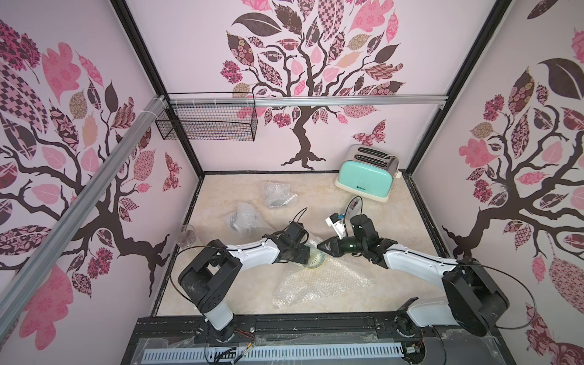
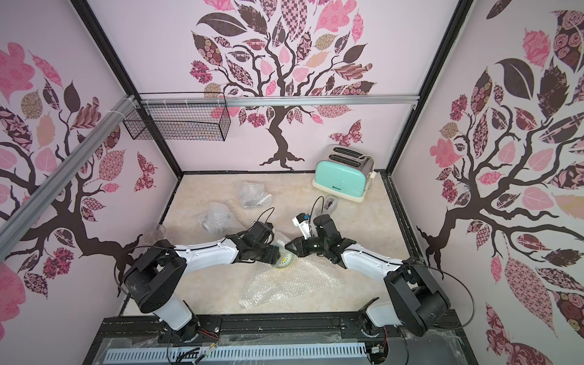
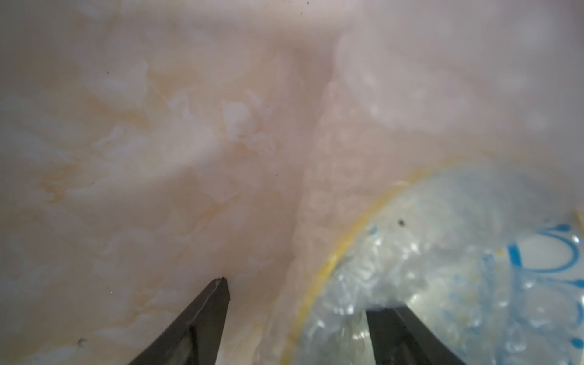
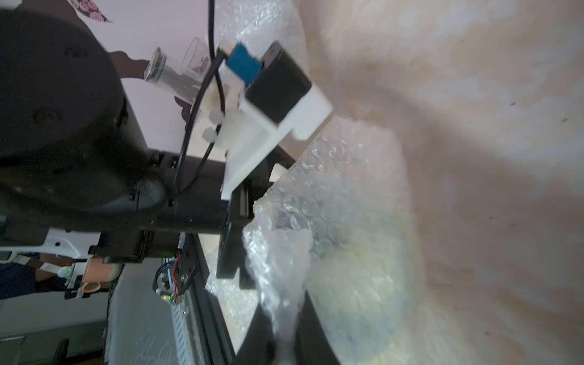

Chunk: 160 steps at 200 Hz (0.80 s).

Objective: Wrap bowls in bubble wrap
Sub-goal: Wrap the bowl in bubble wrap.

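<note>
Surface: marble-look tabletop.
Left gripper: jaws spread, straddling bowl rim.
Right gripper: clenched on bubble wrap.

Lab booth: toaster, wallpapered walls

The bubble wrap is clear, shiny plastic, pimpled with air cells. The bowl looks like glazed ceramic, glossy. The table is smooth, marble-patterned, with a faint sheen. At one o'clock the toaster shows a glossy mint casing and a brushed metal top.
</note>
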Each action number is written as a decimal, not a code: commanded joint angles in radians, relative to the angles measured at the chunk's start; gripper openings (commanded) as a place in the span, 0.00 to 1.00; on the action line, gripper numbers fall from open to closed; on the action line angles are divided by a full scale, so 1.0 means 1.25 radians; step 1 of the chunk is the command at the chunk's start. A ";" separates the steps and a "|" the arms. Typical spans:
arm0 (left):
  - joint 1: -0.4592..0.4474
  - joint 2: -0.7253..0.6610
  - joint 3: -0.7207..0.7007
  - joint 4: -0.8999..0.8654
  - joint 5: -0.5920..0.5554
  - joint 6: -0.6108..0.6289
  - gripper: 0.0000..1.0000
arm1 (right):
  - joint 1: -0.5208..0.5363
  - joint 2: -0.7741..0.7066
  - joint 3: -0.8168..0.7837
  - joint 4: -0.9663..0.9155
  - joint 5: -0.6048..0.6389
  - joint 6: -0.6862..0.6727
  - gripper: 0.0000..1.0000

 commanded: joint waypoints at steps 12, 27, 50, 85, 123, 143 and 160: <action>-0.006 0.036 -0.007 -0.027 0.011 -0.002 0.73 | 0.024 0.043 0.005 -0.006 -0.052 -0.025 0.11; -0.007 0.035 -0.007 -0.025 0.012 -0.002 0.73 | 0.031 0.063 0.002 0.011 -0.051 -0.022 0.11; -0.008 0.035 -0.011 -0.023 0.012 -0.002 0.73 | 0.035 0.101 0.005 0.034 -0.051 -0.016 0.11; -0.009 0.027 -0.018 -0.019 0.016 -0.007 0.72 | 0.045 0.150 0.012 0.058 -0.045 -0.012 0.11; -0.012 -0.003 -0.024 -0.029 0.014 -0.025 0.73 | 0.048 0.157 0.032 -0.008 -0.003 -0.046 0.12; -0.012 -0.041 -0.024 -0.057 -0.002 -0.034 0.76 | 0.048 0.161 0.033 -0.017 0.001 -0.050 0.13; -0.012 -0.077 -0.023 -0.085 -0.014 -0.046 0.79 | 0.048 0.167 0.029 -0.014 0.007 -0.050 0.13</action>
